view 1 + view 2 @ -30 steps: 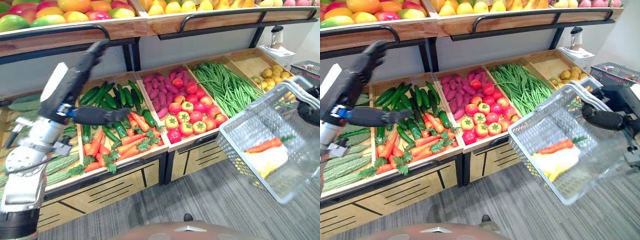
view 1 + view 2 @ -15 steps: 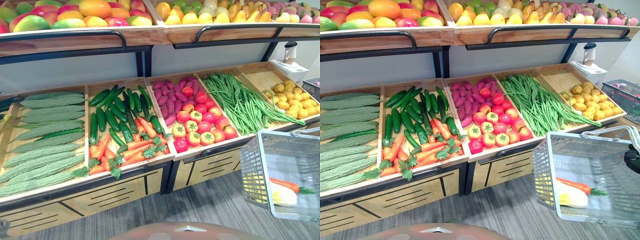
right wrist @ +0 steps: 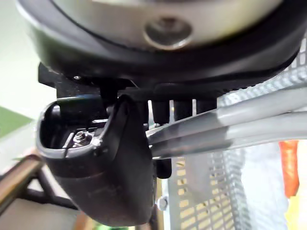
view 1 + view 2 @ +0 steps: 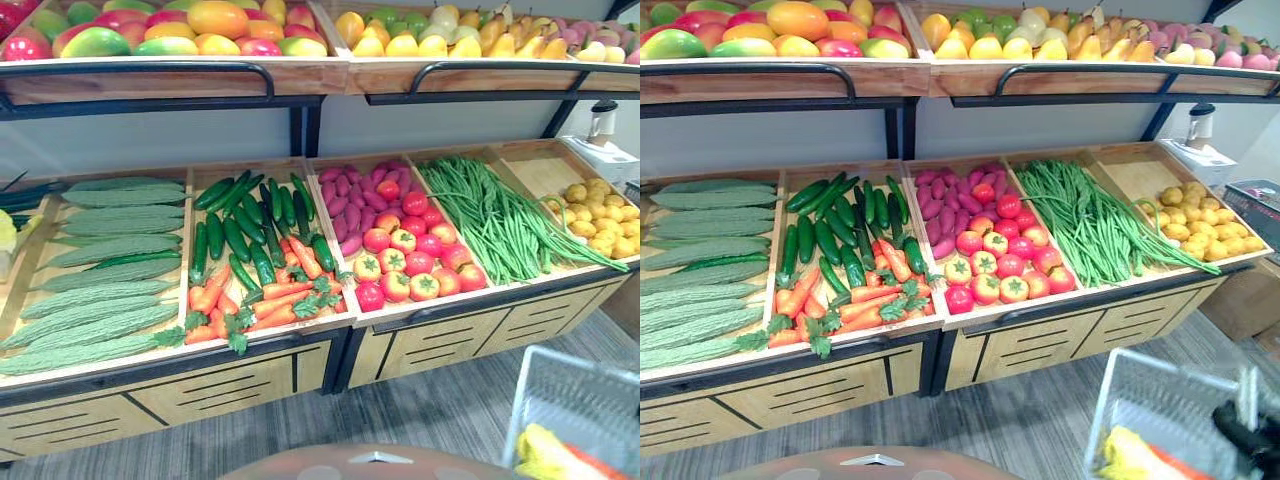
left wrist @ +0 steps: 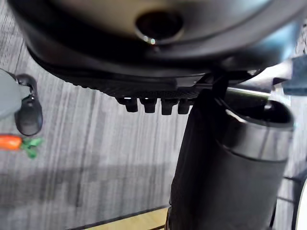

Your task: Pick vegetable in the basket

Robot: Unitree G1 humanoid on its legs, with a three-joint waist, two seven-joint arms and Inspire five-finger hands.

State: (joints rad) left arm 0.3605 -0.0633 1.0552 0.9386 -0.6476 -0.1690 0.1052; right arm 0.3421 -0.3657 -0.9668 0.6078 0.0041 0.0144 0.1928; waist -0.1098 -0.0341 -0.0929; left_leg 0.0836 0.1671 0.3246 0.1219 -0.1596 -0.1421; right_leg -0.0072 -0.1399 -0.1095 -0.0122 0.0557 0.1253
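A grey wire basket (image 4: 1160, 405) hangs low at the right, in front of the vegetable stand. Its two handles (image 3: 230, 125) run through my right hand (image 3: 108, 177), whose fingers are curled round them; that hand is also the dark shape at the basket's edge (image 4: 1248, 450). In the basket lie a carrot (image 3: 289, 165) and a pale yellow vegetable (image 4: 1128, 455). My left hand (image 5: 225, 167) hangs over the grey floor with nothing in it, fingers relaxed. A carrot (image 5: 13, 142) lies on the floor past it.
The stand's lower shelf holds bins of bitter gourds (image 4: 100, 285), cucumbers (image 4: 235, 215) over carrots (image 4: 270, 295), purple roots and tomatoes (image 4: 410, 265), green beans (image 4: 490, 215) and potatoes (image 4: 600, 215). A fruit shelf (image 4: 200, 75) overhangs them. Grey floor lies in front.
My left arm, earlier raised over the cucumbers and carrots, has dropped out of the eye views. The basket has sunk to the lower right. The camera has shifted too.
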